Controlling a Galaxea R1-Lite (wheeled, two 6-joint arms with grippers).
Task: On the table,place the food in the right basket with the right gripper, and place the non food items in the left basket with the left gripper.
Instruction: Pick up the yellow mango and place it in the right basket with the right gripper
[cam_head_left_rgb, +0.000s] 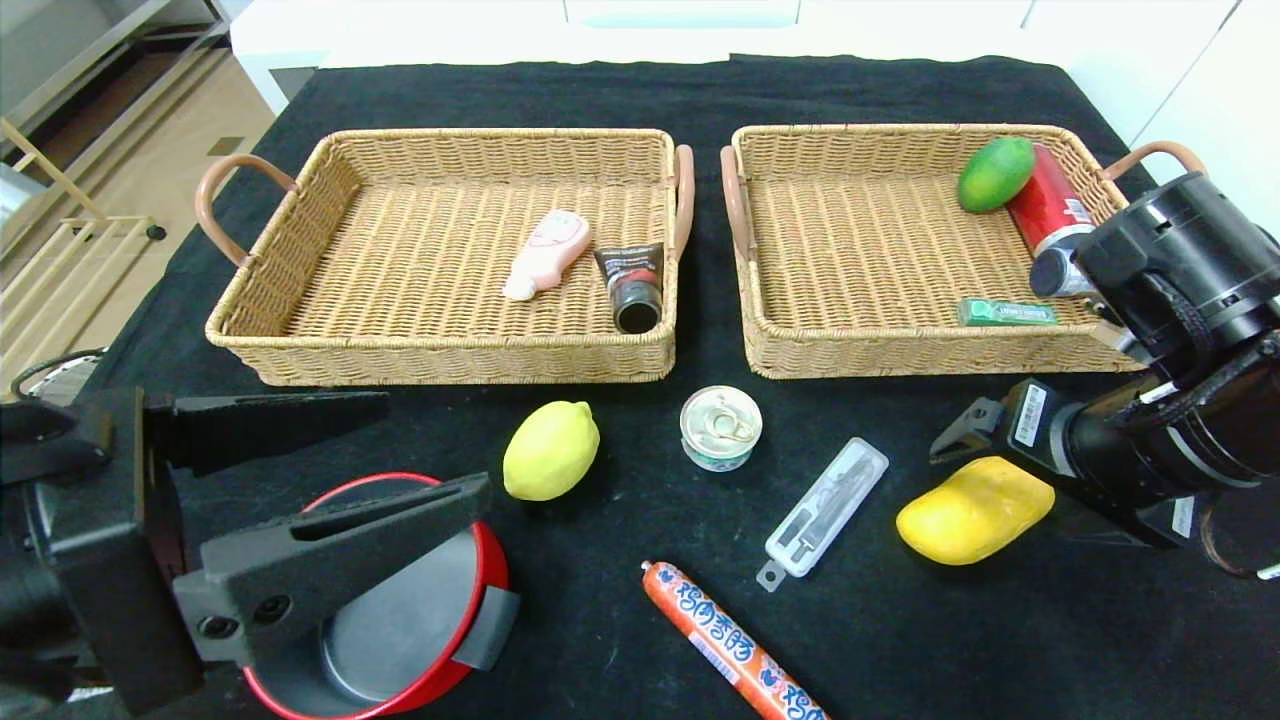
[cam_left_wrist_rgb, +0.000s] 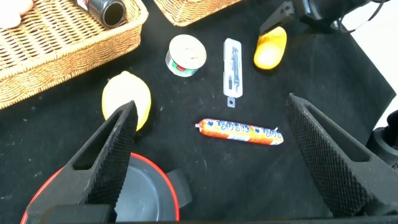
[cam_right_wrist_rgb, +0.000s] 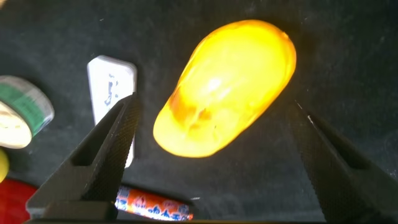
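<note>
Over on the left, the left hand (cam_head_left_rgb: 330, 480) hangs spread wide above the red pan (cam_head_left_rgb: 400, 620) and should drop squarely so one finger clears its rim. To the right, the right hand (cam_right_wrist_rgb: 211, 155), also wide, straddles the mango (cam_right_wrist_rgb: 227, 87) lying on the surface near the right basket (cam_head_left_rgb: 780, 340). It ought to lower until both fingers flank the fruit's middle, then close gently.
</note>
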